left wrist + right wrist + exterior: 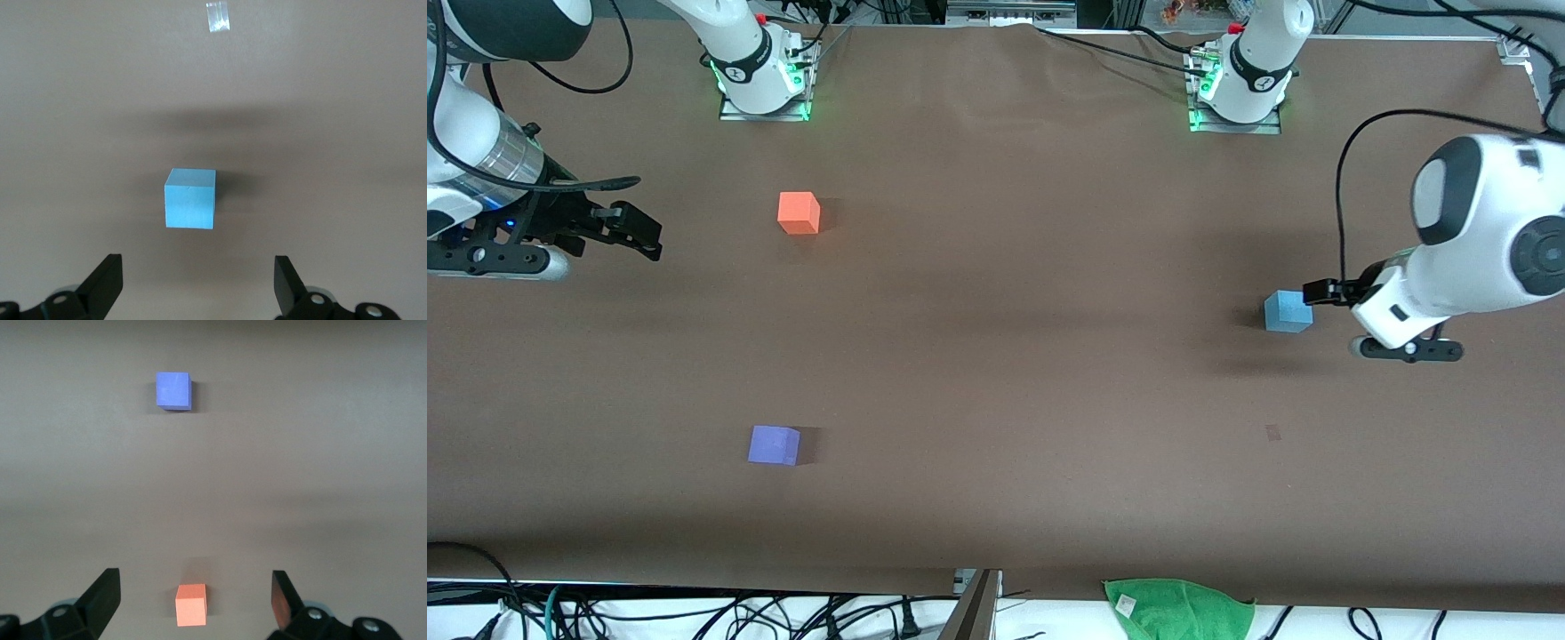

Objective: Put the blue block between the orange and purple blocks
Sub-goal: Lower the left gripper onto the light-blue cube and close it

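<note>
Brown matte table [996, 356] under soft, even light, with a green cloth [1178, 609] hanging over its edge nearest the front camera, tangled black cables [694, 613] on the white floor along that same edge, and cluttered shelving [1014, 11] past the table's top edge.

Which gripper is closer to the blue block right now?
Left. The left gripper hangs open well above the blue block; the right gripper waits open at the right arm's end of the table.

no readable text, labels or numbers on anything in view
</note>
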Motion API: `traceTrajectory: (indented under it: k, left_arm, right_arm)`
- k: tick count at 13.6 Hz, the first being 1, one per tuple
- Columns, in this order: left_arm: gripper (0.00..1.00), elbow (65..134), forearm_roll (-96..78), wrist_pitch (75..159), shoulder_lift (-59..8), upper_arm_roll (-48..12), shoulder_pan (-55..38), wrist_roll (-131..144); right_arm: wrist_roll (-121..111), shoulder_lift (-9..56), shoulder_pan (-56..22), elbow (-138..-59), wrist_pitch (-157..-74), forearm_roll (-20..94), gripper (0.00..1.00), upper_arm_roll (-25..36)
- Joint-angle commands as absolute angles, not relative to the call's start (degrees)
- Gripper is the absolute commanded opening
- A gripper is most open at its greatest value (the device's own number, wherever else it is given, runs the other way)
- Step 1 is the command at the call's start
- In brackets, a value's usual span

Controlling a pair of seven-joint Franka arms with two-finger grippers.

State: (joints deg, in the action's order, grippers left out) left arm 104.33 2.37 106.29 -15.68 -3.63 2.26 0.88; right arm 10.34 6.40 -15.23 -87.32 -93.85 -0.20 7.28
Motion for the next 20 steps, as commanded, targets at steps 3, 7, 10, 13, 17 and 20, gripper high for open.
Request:
traceTrajectory:
  k: [3,7,10,13,17,20]
  left_arm:
    - [1.00,115.83,3.69,119.77,-13.62,-3.69,4.04,0.26]
    - [1.00,123.29,3.69,130.49,-14.24,-3.69,5.45,0.26]
    - [1.00,126.91,4.83,137.27,-15.81,-3.60,5.62,0.26]
    - [1.00,127.09,7.29,140.35,-18.45,-3.69,6.77,0.26]
    - [1.00,127.09,6.77,140.98,-20.57,-3.87,7.56,1.23]
    - [1.00,127.18,6.59,140.89,-21.00,-3.96,7.56,1.23]
  right_arm:
    - [9.76,6.06,-15.12,-87.45,-93.78,0.70,1.00,7.38]
    - [9.76,5.98,-15.12,-87.45,-93.87,0.70,1.00,7.38]
    - [9.76,5.98,-15.12,-87.45,-93.61,0.70,1.00,7.38]
    - [9.76,5.98,-15.12,-87.45,-93.87,0.70,1.00,7.29]
    - [9.76,6.06,-15.12,-87.45,-94.04,0.70,1.00,7.21]
    - [9.76,5.98,-15.12,-87.45,-93.69,0.70,1.00,7.21]
